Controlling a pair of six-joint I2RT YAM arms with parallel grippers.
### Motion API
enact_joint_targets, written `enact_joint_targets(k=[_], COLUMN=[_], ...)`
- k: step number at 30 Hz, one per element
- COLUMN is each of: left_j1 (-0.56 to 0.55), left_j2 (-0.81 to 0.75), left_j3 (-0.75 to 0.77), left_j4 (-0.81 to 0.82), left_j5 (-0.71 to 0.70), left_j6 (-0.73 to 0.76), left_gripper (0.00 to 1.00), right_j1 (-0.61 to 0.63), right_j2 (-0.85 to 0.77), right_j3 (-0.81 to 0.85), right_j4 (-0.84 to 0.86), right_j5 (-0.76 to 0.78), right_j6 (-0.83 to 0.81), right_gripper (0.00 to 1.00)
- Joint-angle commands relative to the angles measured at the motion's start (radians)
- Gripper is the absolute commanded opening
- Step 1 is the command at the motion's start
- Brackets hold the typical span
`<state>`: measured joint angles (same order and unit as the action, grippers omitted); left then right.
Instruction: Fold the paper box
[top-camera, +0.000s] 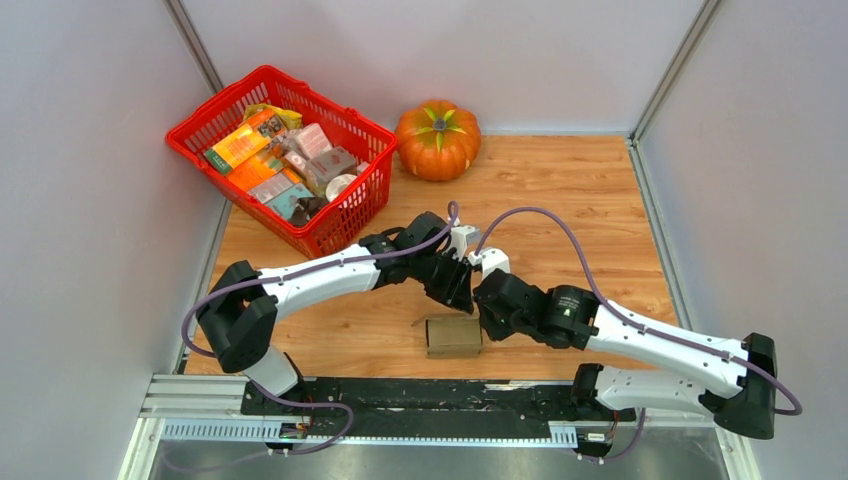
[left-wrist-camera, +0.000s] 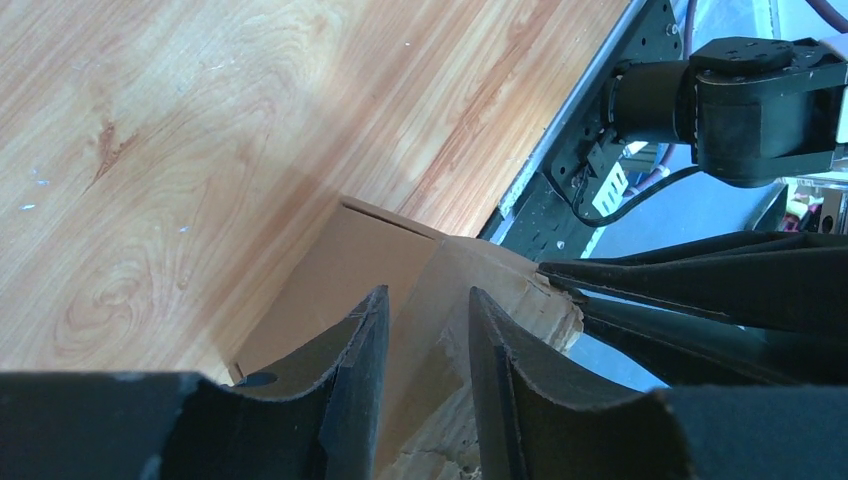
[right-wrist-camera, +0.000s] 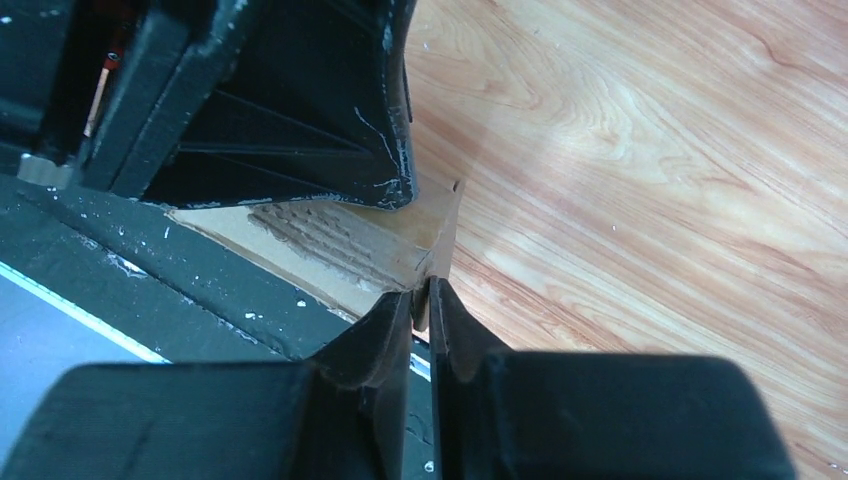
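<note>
**Top view.** The plain brown cardboard paper box (top-camera: 452, 338) lay at 6 o'clock on the light wooden table (top-camera: 580, 200), just beside the black base rail (top-camera: 420, 395). The left gripper (top-camera: 458, 298) met the box at its 12 o'clock edge. The right gripper (top-camera: 487, 318) met it at its 2 o'clock corner.

- Risk: the two grippers worked nose to nose, so a slightly misaligned move could knock one against the other.
- Risk: a push toward 6 o'clock could slide the box onto the rail.

A red plastic basket (top-camera: 330, 225) of printed packages sat at 10 o'clock and an orange pumpkin (top-camera: 437, 140) at 12 o'clock, both well apart from the box. Plain grey walls (top-camera: 90, 200) enclosed the table on three sides.

**Left wrist view.** The left fingers (left-wrist-camera: 350, 370) stood apart, straddling a cardboard panel. Whether they pressed on it could not be told. The cardboard face between them was scuffed and peeling.

- Risk: a further squeeze or pull there would probably tear the weakened layer.

**Right wrist view.** The right jaws were nearly together, clamped on the thin edge of a box wall at the corner.

- Risk: so shallow a pinch could slip off under load.
- Risk: the wood looked smooth and lightly scratched, so the box would likely skid rather than crease.
</note>
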<state>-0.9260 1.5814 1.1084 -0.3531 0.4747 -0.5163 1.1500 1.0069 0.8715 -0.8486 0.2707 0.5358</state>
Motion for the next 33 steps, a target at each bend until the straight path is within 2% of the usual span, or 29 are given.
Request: enact_joint_targets(k=[1,8,24,33], left_j1=[-0.001,-0.002,-0.002,-0.002], left_j2=[0.003,0.006,0.005,-0.008], left_j3=[-0.010,-0.028,-0.056,-0.067], left_j4=[0.036,0.048,0.085,0.092], left_j5=[0.039,0.047,0.064,0.062], left_j6=[-0.005,-0.007,-0.021,-0.025], left_gripper=[0.43,0.43,0.43,0.43], right_j1=[0.005,0.007,0.005,0.007], right_j2=[0.012,0.038,0.165,0.160], right_j3=[0.057,0.090,0.254,0.205], right_j4=[-0.004,-0.015,-0.147,-0.119], right_j5=[0.009,0.013,-0.010,-0.044], right_j6=[0.023,0.055,0.084,0.147], right_gripper=[0.12,0.03,0.07,0.05])
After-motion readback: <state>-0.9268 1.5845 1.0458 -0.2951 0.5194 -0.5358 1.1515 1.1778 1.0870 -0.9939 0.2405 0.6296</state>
